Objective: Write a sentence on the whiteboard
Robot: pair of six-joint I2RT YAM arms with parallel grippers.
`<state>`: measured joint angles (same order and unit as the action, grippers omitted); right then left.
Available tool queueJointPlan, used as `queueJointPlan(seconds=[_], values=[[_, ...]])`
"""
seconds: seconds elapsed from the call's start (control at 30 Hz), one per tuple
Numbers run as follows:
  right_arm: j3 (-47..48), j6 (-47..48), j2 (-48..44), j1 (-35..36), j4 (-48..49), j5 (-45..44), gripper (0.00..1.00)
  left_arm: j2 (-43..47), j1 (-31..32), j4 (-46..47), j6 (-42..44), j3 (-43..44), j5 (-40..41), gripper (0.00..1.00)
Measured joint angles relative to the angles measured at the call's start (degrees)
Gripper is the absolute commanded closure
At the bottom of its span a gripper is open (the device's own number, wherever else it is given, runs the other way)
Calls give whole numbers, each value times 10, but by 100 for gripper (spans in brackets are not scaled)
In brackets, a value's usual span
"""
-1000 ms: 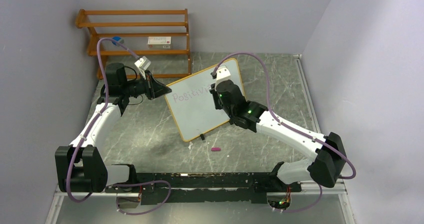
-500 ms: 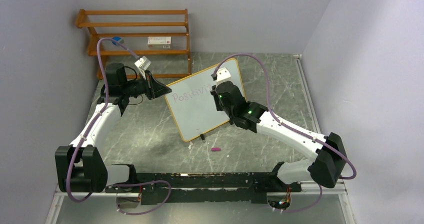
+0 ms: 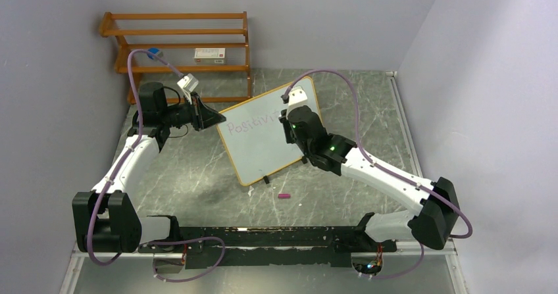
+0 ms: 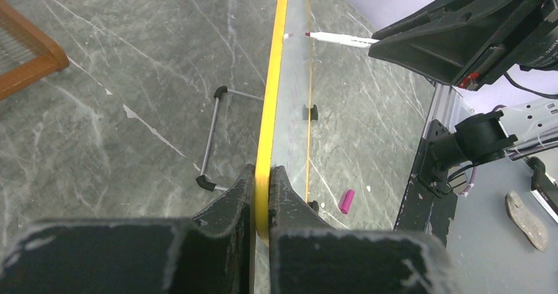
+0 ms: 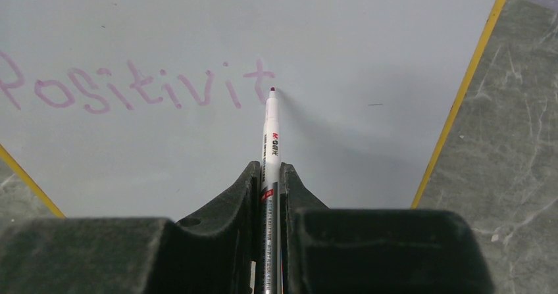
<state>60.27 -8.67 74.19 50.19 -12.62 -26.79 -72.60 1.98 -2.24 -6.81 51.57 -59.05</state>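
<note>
The whiteboard [image 3: 260,152] stands tilted on the table, white with a yellow-looking wood frame. My left gripper [image 3: 212,118] is shut on its left edge; the left wrist view shows the jaws [image 4: 262,172] clamped on the frame [image 4: 273,77]. The sentence [image 3: 249,124] is thin purple handwriting that reads "Positivit" [image 5: 131,87] on one line. My right gripper [image 3: 288,118] is shut on a white marker [image 5: 270,143]. The marker's tip is at the board [image 5: 368,50], just right of the last "t". The marker also shows in the left wrist view [image 4: 342,39].
A purple marker cap [image 3: 283,195] lies on the table in front of the board, also in the left wrist view [image 4: 346,201]. A wooden shelf [image 3: 177,44] with a small box [image 3: 210,54] stands at the back left. The board's wire stand [image 4: 210,136] is behind it. Walls close both sides.
My right gripper with the marker has shifted slightly right and up along the board. The left gripper and the board have stayed still.
</note>
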Motion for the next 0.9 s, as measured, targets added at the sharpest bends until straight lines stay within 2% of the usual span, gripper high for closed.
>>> queueJointPlan(seconds=[0.9], values=[[0, 11, 10, -19, 21, -2, 100, 0, 0, -2, 2, 0, 0, 95]])
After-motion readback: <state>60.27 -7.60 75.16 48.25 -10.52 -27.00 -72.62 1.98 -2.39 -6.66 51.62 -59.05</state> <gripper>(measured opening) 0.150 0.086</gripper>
